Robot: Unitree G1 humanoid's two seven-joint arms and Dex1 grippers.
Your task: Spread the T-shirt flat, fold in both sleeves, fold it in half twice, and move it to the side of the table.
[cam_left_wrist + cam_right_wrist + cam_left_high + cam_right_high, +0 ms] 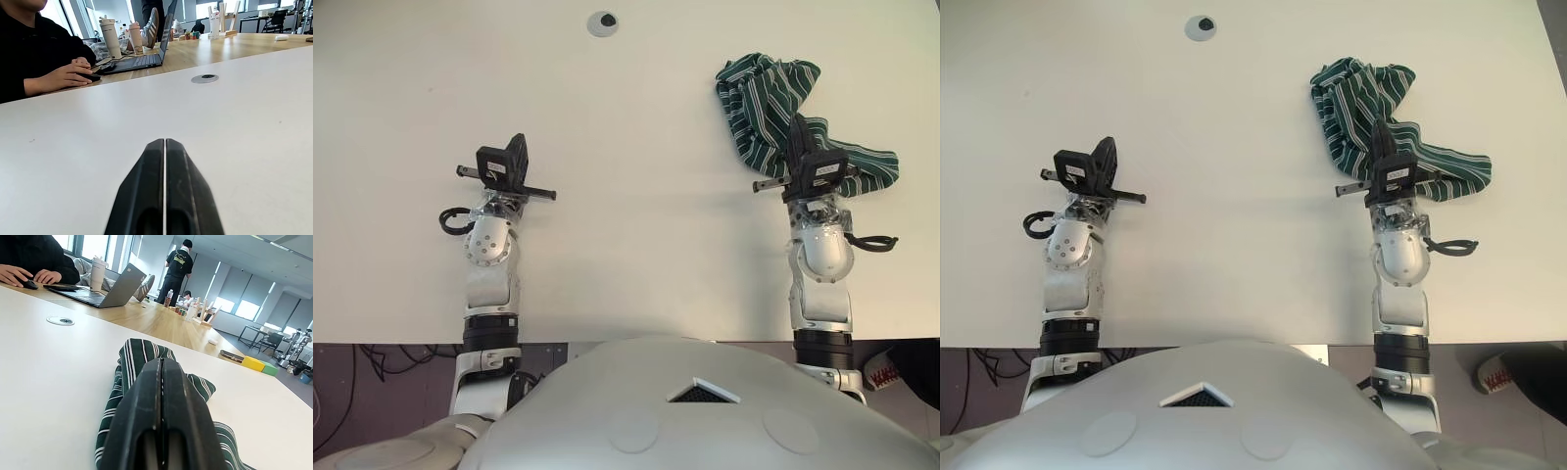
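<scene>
A green T-shirt with white stripes (766, 90) lies crumpled in a heap on the white table (636, 196), at the far right. My right gripper (798, 124) is shut and hovers over the near part of the heap; the right wrist view shows its fingers pressed together with the striped cloth (132, 363) beneath and beyond them, nothing between them. On the left side of the table my left gripper (518, 144) is shut above bare tabletop, far from the shirt. Its closed fingers (156, 161) point across the table.
A round grey cable grommet (602, 23) is set into the table at the far middle. Bare tabletop stretches between the two arms. Beyond the far edge stands a wooden desk (234, 46) with a laptop (146, 54), where a person sits.
</scene>
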